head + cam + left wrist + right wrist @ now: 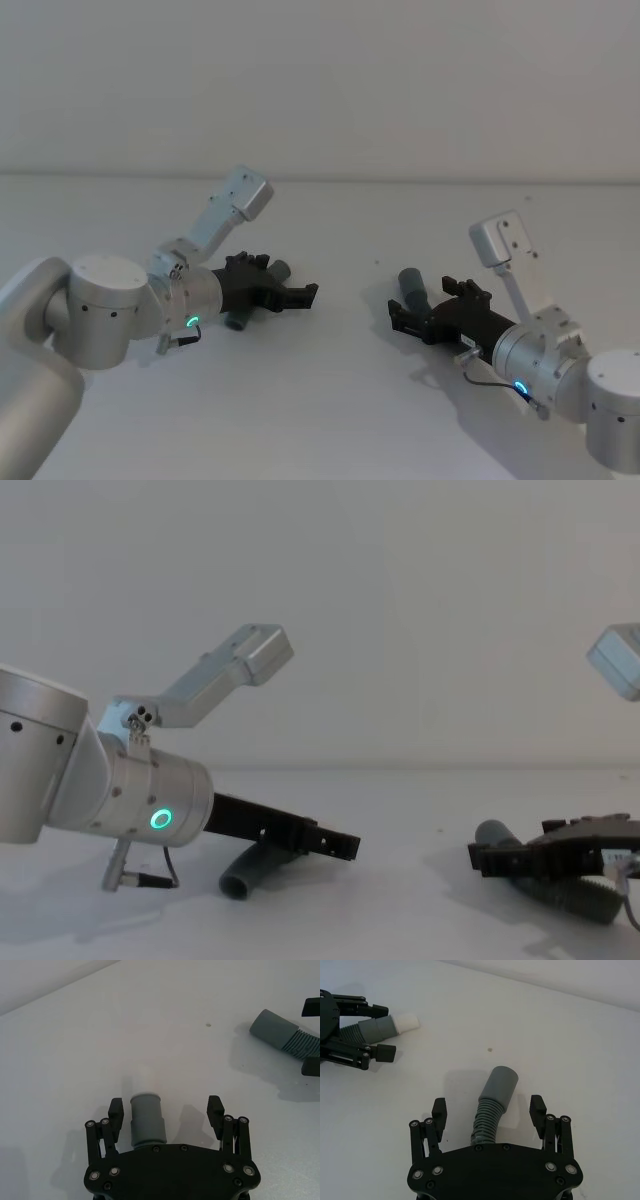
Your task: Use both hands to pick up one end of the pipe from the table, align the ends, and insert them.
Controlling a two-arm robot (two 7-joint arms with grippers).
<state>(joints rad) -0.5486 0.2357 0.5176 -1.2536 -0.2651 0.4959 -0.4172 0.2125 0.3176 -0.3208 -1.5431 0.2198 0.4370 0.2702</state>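
Note:
Two grey pipe pieces lie on the white table [340, 420]. The white-tipped corrugated hose [147, 1120] sits between the spread fingers of my left gripper [166, 1110], its round mouth pointing away from the palm. In the head view the left gripper [288, 276] straddles the white-tipped hose at left. The other corrugated hose [490, 1115] with its smooth cuff [501, 1082] lies between the wide-apart fingers of my right gripper [488, 1109]. In the head view the right gripper [422, 300] is low over the hose [411, 285]. Both grippers are open, with no pad touching a pipe.
A small dark speck [490, 1050] marks the table between the two arms. Each arm's silver wrist camera housing [246, 194] rises above its gripper. A plain pale wall stands behind the table's far edge.

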